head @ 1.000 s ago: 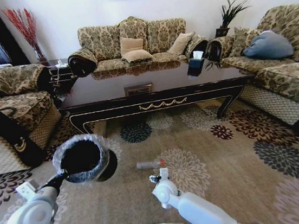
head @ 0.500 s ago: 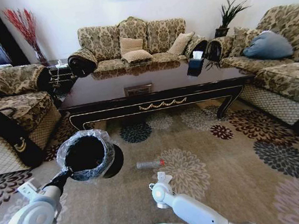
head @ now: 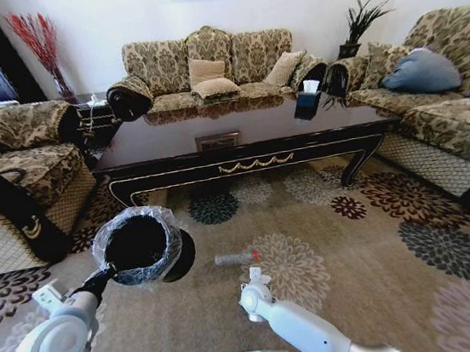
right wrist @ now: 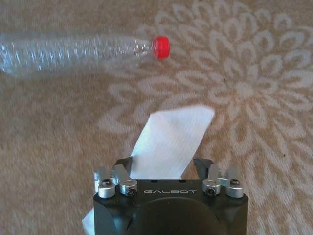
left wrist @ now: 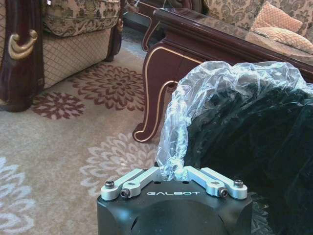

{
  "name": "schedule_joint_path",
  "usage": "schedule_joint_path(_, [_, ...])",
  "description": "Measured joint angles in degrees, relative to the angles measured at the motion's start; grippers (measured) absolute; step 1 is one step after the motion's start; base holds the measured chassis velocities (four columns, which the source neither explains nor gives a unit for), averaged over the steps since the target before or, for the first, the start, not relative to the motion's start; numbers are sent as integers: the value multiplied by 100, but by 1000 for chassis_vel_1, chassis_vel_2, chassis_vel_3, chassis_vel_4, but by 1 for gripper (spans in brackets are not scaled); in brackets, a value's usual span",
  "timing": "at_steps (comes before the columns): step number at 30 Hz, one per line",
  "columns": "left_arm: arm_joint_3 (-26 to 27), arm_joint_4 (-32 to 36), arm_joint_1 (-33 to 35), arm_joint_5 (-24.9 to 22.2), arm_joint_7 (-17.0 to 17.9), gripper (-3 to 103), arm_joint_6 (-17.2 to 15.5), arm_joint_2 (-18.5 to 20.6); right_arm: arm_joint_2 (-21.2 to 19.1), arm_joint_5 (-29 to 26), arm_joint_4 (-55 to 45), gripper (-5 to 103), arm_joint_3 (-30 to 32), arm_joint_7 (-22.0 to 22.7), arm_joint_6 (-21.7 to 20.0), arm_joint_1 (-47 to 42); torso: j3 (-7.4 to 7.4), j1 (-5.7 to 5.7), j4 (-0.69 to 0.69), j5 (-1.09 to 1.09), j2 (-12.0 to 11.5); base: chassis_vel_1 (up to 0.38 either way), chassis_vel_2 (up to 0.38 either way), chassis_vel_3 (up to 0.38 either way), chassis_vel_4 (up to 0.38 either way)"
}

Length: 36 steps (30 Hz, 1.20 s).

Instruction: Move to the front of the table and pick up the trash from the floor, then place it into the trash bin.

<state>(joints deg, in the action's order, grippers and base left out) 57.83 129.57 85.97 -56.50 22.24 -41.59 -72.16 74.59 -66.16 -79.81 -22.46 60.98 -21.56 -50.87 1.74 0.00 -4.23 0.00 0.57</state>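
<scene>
The trash bin [head: 141, 245], black with a crinkled clear liner, hangs above the carpet at my left. My left gripper [head: 110, 273] [left wrist: 176, 171] is shut on the bin's lined rim [left wrist: 205, 98]. A white paper [right wrist: 171, 139] is between the closing fingers of my right gripper [right wrist: 164, 166] [head: 254, 275], low over the carpet, right of the bin. Just beyond it lies a clear bottle with a red cap [right wrist: 83, 51] [head: 235, 258] on its side on the floor. The dark table [head: 242, 165] with gold trim stands farther ahead.
Patterned sofas [head: 205, 68] ring the table on three sides, with an armchair [head: 11, 169] at left and a blue cushion [head: 422, 71] at right. A blue tissue box [head: 307, 98] sits on the tabletop. A curved table leg [left wrist: 151, 98] stands close to the bin.
The left arm has carried the bin a little to the right, toward the bottle. The right gripper has come down to the paper and begun to close.
</scene>
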Motion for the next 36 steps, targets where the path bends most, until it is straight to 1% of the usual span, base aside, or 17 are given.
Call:
schedule_joint_path(2, [11, 0, 15, 0, 0, 2, 5, -1, -8, 73, 2, 68, -34, -16, 5, -24, 0, 0, 0, 0, 0, 0, 0, 0, 0])
schedule_joint_path(3, [20, 0, 34, 4, -2, 2, 14, -10, -27, 156, 2, 57, -80, -32, 15, -40, 0, 0, 0, 0, 0, 0, 0, 0, 0])
schedule_joint_path(5, [23, 0, 64, 24, -2, 2, 26, -41, -55, 231, -21, 52, -130, -38, 24, -52, 0, 0, 0, 0, 0, 0, 0, 0, 0])
schedule_joint_path(6, [23, 0, 64, 24, -2, 2, 26, -41, -55, 231, -21, 52, -130, -38, 24, -52, 0, 0, 0, 0, 0, 0, 0, 0, 0])
schedule_joint_path(8, [20, 7, 92, 65, -5, 2, 36, -79, -80, 257, -85, 41, -135, -39, 29, -57, 0, 0, 0, 0, 0, 0, 0, 0, 0])
schedule_joint_path(9, [20, 7, 92, 65, -5, 2, 36, -79, -80, 257, -85, 41, -135, -39, 29, -57, 0, 0, 0, 0, 0, 0, 0, 0, 0])
schedule_joint_path(12, [-8, 17, 108, 127, -6, 2, 50, -121, -158, 452, -199, 25, -79, -118, 145, -102, 0, 0, 0, 0, 0, 0, 0, 0, 0])
schedule_joint_path(15, [-33, 19, 110, 158, -6, 2, 52, -140, -221, 584, -284, 20, -41, -183, 233, -142, 0, 0, 0, 1, 0, 0, 0, 0, 0])
schedule_joint_path(18, [-81, 19, 122, 235, -6, 2, 63, -171, -311, 833, -503, 4, 105, -264, 488, -240, 0, 0, 0, 1, 0, 0, 0, 0, 0])
schedule_joint_path(21, [-107, 18, 143, 272, -6, 2, 73, -195, -432, 1116, -758, 2, 223, -422, 790, -299, 0, 0, 0, 1, 0, 0, 0, 0, 0])
schedule_joint_path(25, [-194, -69, 176, 393, -24, 2, 117, -231, -862, 1474, -1400, 0, 441, -1035, 1446, -320, 0, 0, 0, 1, 0, 0, 0, 0, 0])
schedule_joint_path(26, [-194, -69, 176, 393, -24, 2, 117, -231, -862, 1474, -1400, 0, 441, -1035, 1446, -320, 0, 0, 0, 1, 0, 0, 0, 0, 0])
schedule_joint_path(29, [-296, -174, 165, 452, -36, 2, 127, -261, -1199, 1595, -1914, 0, 589, -1742, 2114, -327, 0, 0, 0, 1, 0, 0, 0, 0, 0])
schedule_joint_path(31, [-424, -291, 140, 512, -36, 2, 140, -284, -1378, 1796, -2108, 0, 623, -2513, 2756, -289, 0, 0, 0, 2, 0, 0, 0, 0, 0])
schedule_joint_path(32, [-424, -291, 140, 512, -36, 2, 140, -284, -1378, 1796, -2108, 0, 623, -2513, 2756, -289, 0, 0, 0, 2, 0, 0, 0, 0, 0])
schedule_joint_path(34, [-565, -433, 113, 576, -32, 2, 147, -312, -1527, 1882, -2156, 0, 626, -3465, 3376, -178, 0, 0, 0, 1, 0, 0, 0, 0, 0])
schedule_joint_path(36, [-743, -601, 67, 692, -32, 2, 161, -353, -1627, 1853, -2158, 0, 555, -4306, 3841, 25, 0, 0, 0, 0, 0, 0, 0, 0, 0])
